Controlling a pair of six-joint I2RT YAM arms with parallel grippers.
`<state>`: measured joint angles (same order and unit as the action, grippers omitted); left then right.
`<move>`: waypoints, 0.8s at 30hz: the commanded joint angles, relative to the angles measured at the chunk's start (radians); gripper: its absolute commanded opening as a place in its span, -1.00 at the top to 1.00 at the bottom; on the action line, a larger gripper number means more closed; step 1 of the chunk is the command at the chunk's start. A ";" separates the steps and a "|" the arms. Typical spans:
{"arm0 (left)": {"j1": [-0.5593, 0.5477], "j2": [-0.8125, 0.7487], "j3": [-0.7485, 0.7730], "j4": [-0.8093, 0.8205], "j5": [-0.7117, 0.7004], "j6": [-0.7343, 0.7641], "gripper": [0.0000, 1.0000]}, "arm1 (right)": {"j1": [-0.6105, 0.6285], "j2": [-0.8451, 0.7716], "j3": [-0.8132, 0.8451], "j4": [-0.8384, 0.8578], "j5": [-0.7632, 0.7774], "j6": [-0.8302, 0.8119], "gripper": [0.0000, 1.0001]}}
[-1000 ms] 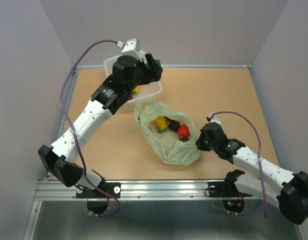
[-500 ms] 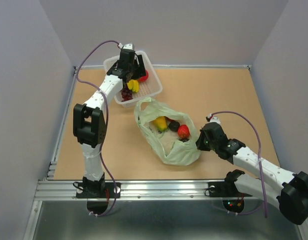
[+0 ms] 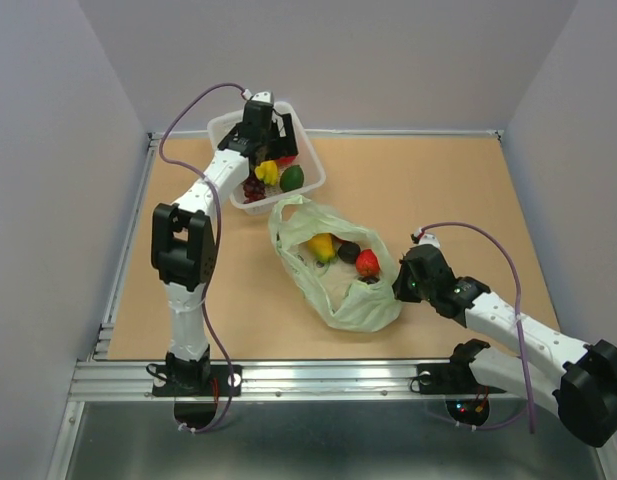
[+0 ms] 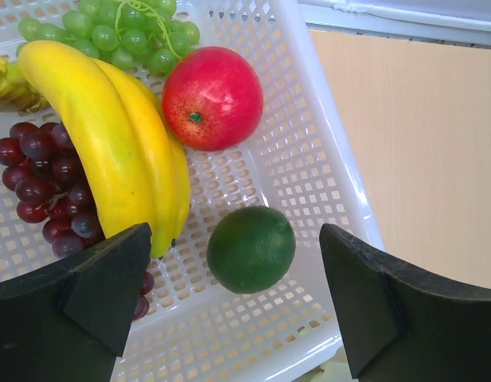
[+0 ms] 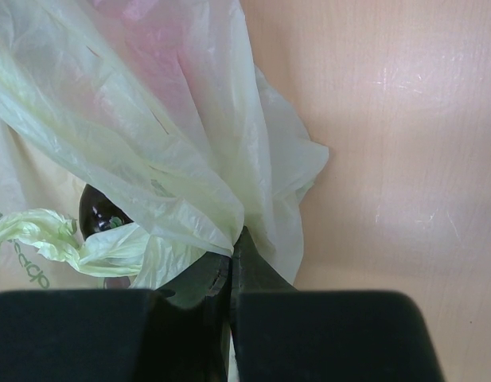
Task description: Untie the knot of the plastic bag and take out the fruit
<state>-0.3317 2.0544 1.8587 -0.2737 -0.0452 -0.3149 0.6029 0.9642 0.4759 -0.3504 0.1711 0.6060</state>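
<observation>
On the tan table [image 3: 458, 200], the plastic bag [image 3: 353, 305] lies with its mouth gaping. Behind it sits the white basket [image 3: 312, 152]. The left gripper [image 4: 239, 286] hangs over the basket, jaws spread; the right gripper [image 5: 231, 263] pinches the bag's right edge. A round green fruit [image 4: 251, 249] rests in the basket beside the banana [image 4: 110, 151]; a yellow-orange fruit [image 3: 322, 246], dark fruit [image 3: 348, 252] and red fruit [image 3: 368, 262] lie in the bag.

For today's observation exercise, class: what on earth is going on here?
The left gripper hangs open above the white basket, where a round green fruit lies beside a banana, apple and grapes. The right gripper is shut on an edge of the plastic bag, which lies open. A yellow-orange fruit, a dark fruit and a red fruit are inside it.
</observation>
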 commanded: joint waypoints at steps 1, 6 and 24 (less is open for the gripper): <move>0.005 -0.181 -0.050 0.025 0.013 0.010 -0.97 | 0.000 -0.018 0.052 0.022 -0.005 -0.009 0.97; -0.029 -0.403 -0.248 0.054 -0.007 -0.006 -0.97 | 0.000 -0.016 0.059 0.021 0.010 -0.018 0.97; -0.664 -0.812 -0.725 0.123 -0.173 0.004 -0.94 | 0.000 -0.074 -0.020 0.021 0.042 0.058 0.97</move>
<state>-0.9421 1.2301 1.1767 -0.1986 -0.1795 -0.2977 0.6029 0.9272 0.4744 -0.3534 0.1886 0.6388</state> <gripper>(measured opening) 0.974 0.018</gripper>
